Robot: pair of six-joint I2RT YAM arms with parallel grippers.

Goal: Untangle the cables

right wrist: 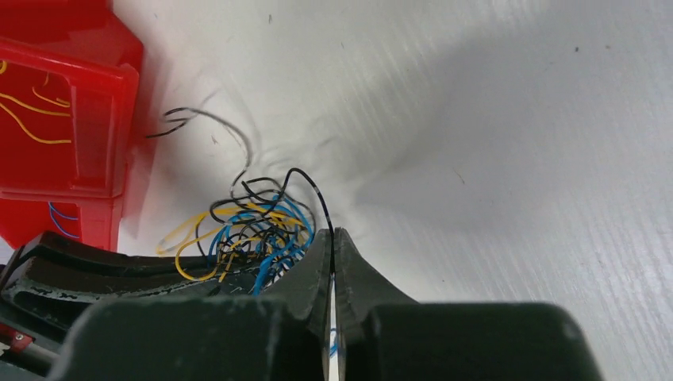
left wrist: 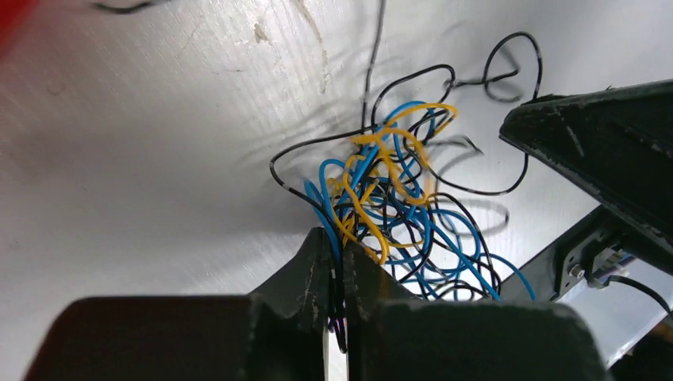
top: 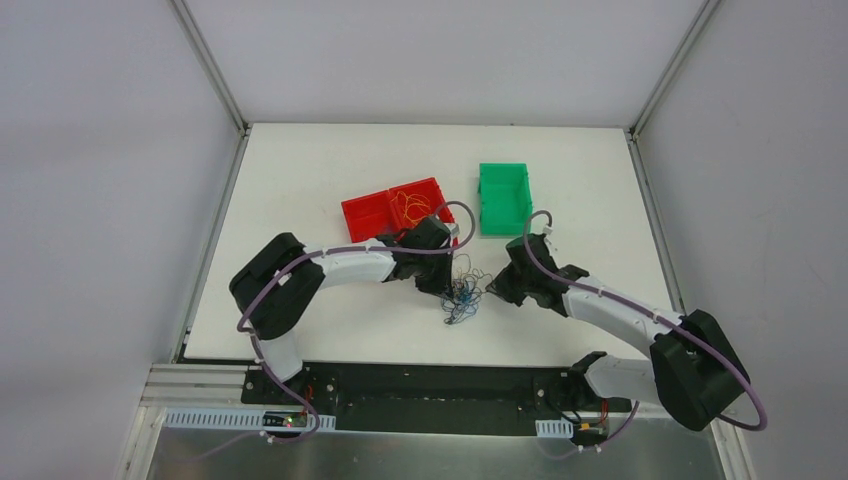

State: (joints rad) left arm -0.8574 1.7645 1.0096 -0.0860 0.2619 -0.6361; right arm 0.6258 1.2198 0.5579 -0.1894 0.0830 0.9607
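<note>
Dozens of hair-thin cables [top: 463,297] lie knotted on the desk [top: 300,170], just on the near side of the red bin [top: 365,216]. At the knot's edge the left fingers [left wrist: 313,274] are pinched narrow on blue and black strands, while the right fingers [right wrist: 357,274] are closed on one black loop. Light, limp and springy, they will probably snag; gripping single outer loops looks safest.

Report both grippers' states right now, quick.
Left gripper: shut on the cables.
Right gripper: shut, pinching a black strand of the cables.
</note>
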